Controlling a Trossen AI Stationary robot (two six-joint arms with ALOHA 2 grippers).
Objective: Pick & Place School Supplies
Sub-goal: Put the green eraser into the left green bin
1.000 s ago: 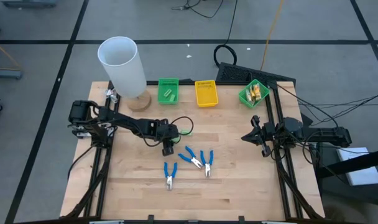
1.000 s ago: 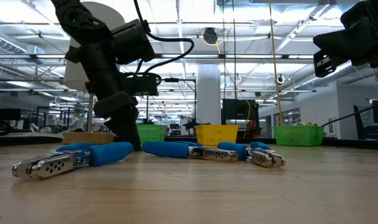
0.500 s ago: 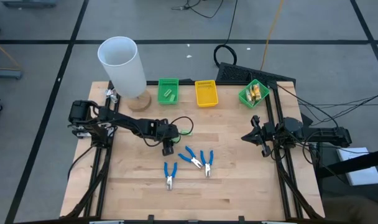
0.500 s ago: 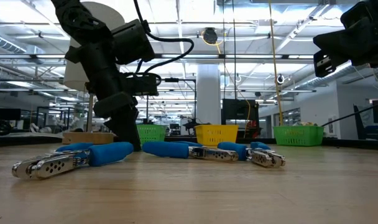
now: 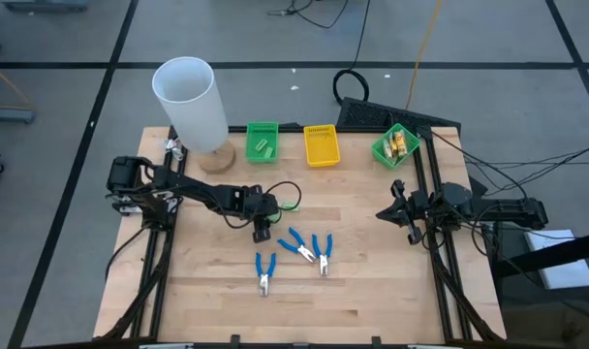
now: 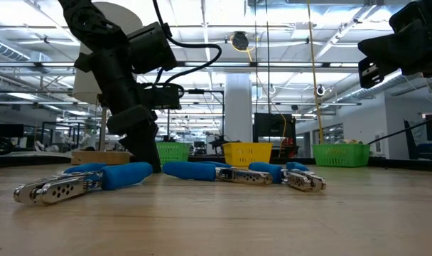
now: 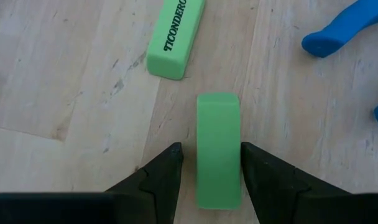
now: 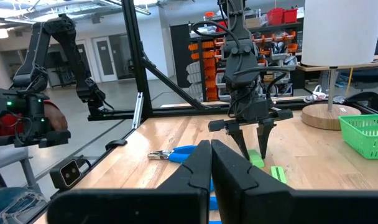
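Note:
My left gripper (image 5: 261, 233) (image 7: 211, 152) points down at the table's middle, open. Its fingers stand on either side of a light-green eraser (image 7: 218, 149) lying on the wood, and bare wood shows between one finger and the eraser. A second green eraser (image 7: 175, 37), with printing on it, lies flat just beyond. Three blue-handled pliers (image 5: 265, 271) (image 5: 297, 244) (image 5: 323, 254) lie on the near side of the gripper. My right gripper (image 5: 384, 212) (image 8: 211, 155) hovers shut above the table's right part, pointing left. It is away from all the items.
A tall white cylinder (image 5: 190, 102) on a round wooden base stands at the far left. Along the far edge sit a green bin (image 5: 263, 142), a yellow bin (image 5: 321, 145) and a tilted green bin (image 5: 395, 145) holding yellow-orange pieces. Bare wood lies toward the near edge.

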